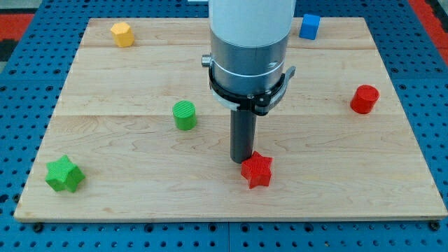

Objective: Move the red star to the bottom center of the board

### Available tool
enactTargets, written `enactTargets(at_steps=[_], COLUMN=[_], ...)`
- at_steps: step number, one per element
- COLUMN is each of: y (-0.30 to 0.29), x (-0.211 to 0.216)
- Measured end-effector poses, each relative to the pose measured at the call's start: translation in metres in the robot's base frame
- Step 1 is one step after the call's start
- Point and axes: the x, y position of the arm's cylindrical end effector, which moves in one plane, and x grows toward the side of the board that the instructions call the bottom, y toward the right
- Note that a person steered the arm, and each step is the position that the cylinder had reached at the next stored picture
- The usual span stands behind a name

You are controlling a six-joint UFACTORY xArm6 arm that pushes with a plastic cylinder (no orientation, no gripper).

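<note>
The wooden board (224,192) fills most of the view, a pale plank surface lying on a blue pegboard table (21,84) that shows around its edges. Next in size is the arm (250,49), a white and grey cylinder coming down from the view's top centre, with a black collar at its base and the dark rod below it. I have no jaws to open or close, so nothing is gripped; the rod simply ends in my tip (243,161), which sits on the board just at the upper left edge of the red star (257,170), touching it or very nearly so. The red star lies a little right of the board's centre line, in the lower part of the board, close to the bottom edge but not at it. The green star (64,174) rests near the bottom left corner. The red cylinder (364,99) stands near the right edge, the green cylinder (185,115) left of centre. The yellow hexagonal block (122,33) is at the top left, and the blue cube (309,26) at the top right
</note>
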Motion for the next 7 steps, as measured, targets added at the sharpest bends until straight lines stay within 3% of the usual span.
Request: enactTargets(at_steps=[5,6,7], y=[-0.002,0.049,0.06], x=[-0.022,-0.022,0.014])
